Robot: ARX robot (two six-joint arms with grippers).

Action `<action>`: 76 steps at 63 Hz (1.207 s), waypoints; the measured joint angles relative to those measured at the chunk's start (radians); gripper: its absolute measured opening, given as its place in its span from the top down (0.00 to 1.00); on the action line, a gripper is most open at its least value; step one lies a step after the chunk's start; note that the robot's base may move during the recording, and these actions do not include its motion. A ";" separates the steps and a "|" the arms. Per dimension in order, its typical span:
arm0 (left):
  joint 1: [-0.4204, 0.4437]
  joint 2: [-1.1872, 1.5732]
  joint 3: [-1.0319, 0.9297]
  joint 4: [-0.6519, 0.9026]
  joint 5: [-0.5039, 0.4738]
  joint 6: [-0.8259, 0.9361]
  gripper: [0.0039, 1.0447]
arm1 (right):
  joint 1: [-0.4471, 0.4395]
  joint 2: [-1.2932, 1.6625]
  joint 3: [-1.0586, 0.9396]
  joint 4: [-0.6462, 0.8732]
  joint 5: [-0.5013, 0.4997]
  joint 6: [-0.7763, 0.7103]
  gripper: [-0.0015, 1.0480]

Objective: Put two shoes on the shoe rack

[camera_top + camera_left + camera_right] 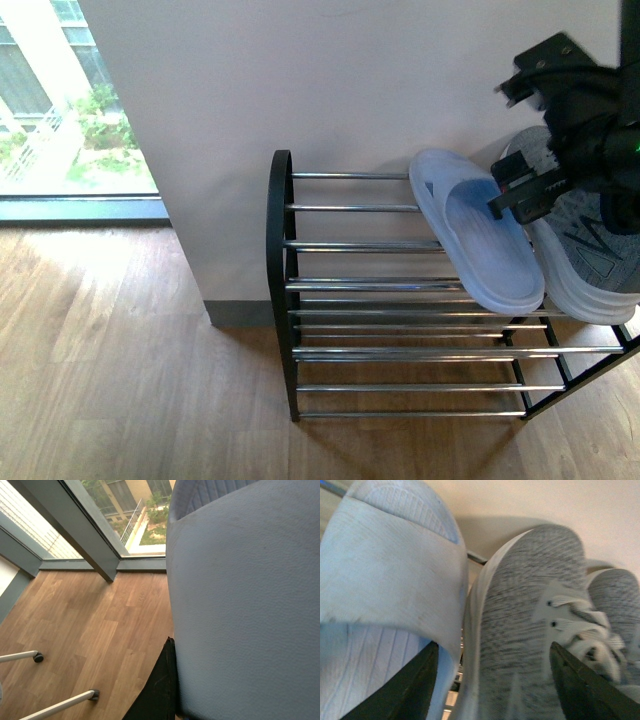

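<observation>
**Shoes on the top shelf, right gripper over them**

Front view: a slide [480, 240] and a sneaker [585, 250] lie side by side, touching, on the top shelf of the rack [280, 250], at its right end. The right gripper [530, 190] hangs over them, just above the gap between the two. I judge the placing step near done; next it calls for lifting straight up without dragging either shoe. No writing is readable.

Left wrist view: a slide [240, 605] fills the right half of the frame close to the camera, above the wood floor [90, 630]. The left gripper is out of sight, so I cannot tell whether it pinches this slide.

Right wrist view: slide [385, 580] and sneaker [520, 630] sit between spread dark fingers [415, 690], which grip nothing. A second sneaker [615, 600] lies beyond. No brand legible.
</observation>
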 joint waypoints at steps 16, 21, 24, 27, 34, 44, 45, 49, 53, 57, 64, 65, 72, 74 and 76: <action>0.000 0.000 0.000 0.000 0.000 0.000 0.99 | -0.164 -0.192 0.011 -0.137 -0.096 -0.001 0.09; 0.000 0.000 0.000 0.000 0.000 0.000 0.99 | -0.214 -0.236 0.010 -0.157 -0.117 0.000 0.09; 0.000 0.000 0.000 0.000 0.000 0.000 0.99 | -0.247 -0.267 0.002 -0.152 -0.124 -0.003 0.09; 0.000 0.000 0.000 0.000 0.000 0.000 0.99 | -0.273 -0.293 -0.011 -0.140 -0.138 -0.005 0.09; 0.000 0.000 0.000 0.000 0.000 0.000 0.99 | -0.313 -0.342 -0.035 -0.117 -0.155 -0.005 0.09; 0.000 0.000 0.000 0.000 0.000 0.000 0.99 | -0.328 -0.340 -0.180 0.284 -0.376 0.176 0.24; 0.000 0.000 0.000 0.000 0.000 0.000 0.99 | -0.326 -0.341 -0.198 0.321 -0.388 0.196 0.25; 0.000 0.000 0.000 0.000 0.000 0.000 0.99 | -0.308 -0.364 -0.309 0.502 -0.410 0.291 0.36; 0.000 0.000 0.000 0.000 0.001 0.000 0.99 | -0.296 -0.401 -0.372 0.577 -0.409 0.333 0.45; 0.000 0.000 0.000 0.000 0.000 0.000 0.99 | -0.287 -0.449 -0.421 0.606 -0.399 0.359 0.53; 0.000 0.000 0.000 0.000 0.000 0.000 0.99 | -0.273 -0.529 -0.505 0.623 -0.377 0.385 0.70; 0.000 0.000 0.000 0.000 0.000 0.000 0.99 | -0.272 -0.536 -0.513 0.623 -0.375 0.387 0.71; 0.000 0.000 0.000 0.000 0.000 0.000 0.99 | -0.257 -0.591 -0.586 0.623 -0.363 0.397 0.86; 0.000 0.000 0.000 0.000 0.000 0.000 0.99 | -0.253 -0.607 -0.605 0.623 -0.360 0.398 0.91; 0.000 0.000 0.000 0.000 0.000 0.000 0.99 | -0.250 -0.621 -0.618 0.623 -0.357 0.399 0.94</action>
